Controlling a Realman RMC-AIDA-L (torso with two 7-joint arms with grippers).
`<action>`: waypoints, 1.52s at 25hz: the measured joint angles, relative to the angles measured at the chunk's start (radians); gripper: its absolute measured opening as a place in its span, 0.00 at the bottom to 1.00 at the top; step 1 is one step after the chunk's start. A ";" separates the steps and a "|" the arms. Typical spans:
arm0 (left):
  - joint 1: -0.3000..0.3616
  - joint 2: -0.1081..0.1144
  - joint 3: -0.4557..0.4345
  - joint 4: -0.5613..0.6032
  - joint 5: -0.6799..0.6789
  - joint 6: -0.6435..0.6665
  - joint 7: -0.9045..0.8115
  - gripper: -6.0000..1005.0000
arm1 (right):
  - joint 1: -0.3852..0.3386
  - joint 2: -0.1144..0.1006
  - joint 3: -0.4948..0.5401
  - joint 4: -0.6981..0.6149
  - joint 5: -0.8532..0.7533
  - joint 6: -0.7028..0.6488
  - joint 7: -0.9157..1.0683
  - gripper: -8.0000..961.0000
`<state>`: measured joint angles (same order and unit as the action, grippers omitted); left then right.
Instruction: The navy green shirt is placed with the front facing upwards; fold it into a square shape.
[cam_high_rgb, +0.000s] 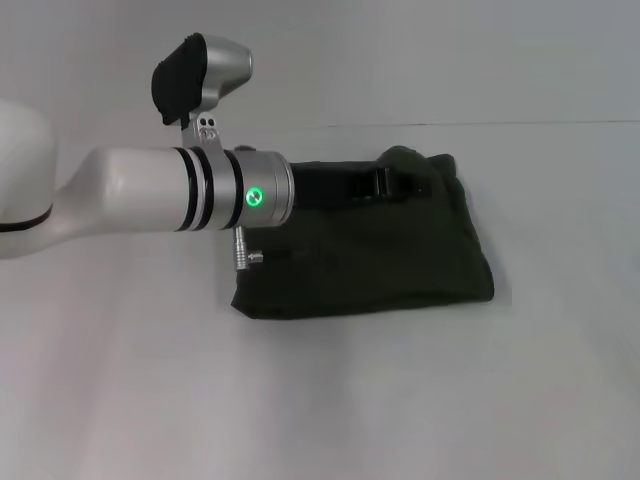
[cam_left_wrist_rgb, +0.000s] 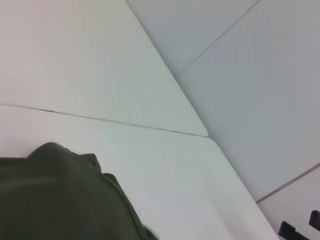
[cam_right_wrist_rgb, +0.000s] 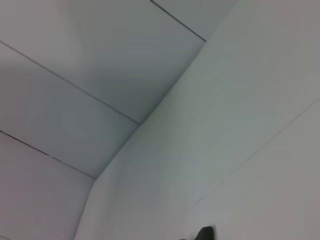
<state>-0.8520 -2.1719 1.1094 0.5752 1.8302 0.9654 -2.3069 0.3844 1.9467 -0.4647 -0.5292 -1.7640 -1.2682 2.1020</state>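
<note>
Olive-green and folded into a compact rectangle, the navy green shirt (cam_high_rgb: 375, 245) lies on the white bench (cam_high_rgb: 320, 400) at centre right of the head frame. Reaching in from the left, the left arm sets its left end effector (cam_high_rgb: 385, 185) over the shirt's far edge; whether its fingers pinch fabric cannot be told. The right end effector shows only at the left wrist view's lower right edge.

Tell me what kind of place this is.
Probably a lab or test cell: a bare white table, plain white panelled walls, and only the folded navy green shirt under the left arm.
</note>
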 joint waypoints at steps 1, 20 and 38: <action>0.000 0.000 0.000 0.000 -0.008 0.007 0.006 0.22 | 0.000 0.000 0.000 0.000 0.000 0.001 0.001 0.78; 0.288 0.140 -0.361 0.071 0.081 0.518 -0.183 0.79 | 0.106 -0.020 -0.002 0.001 -0.192 -0.055 0.035 0.78; 0.337 0.081 -0.379 -0.060 0.165 0.258 -0.327 0.79 | 0.084 -0.009 -0.053 -0.002 -0.189 -0.059 -0.004 0.78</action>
<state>-0.5151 -2.0914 0.7306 0.5154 1.9953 1.2234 -2.6335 0.4686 1.9373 -0.5177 -0.5313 -1.9532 -1.3270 2.0977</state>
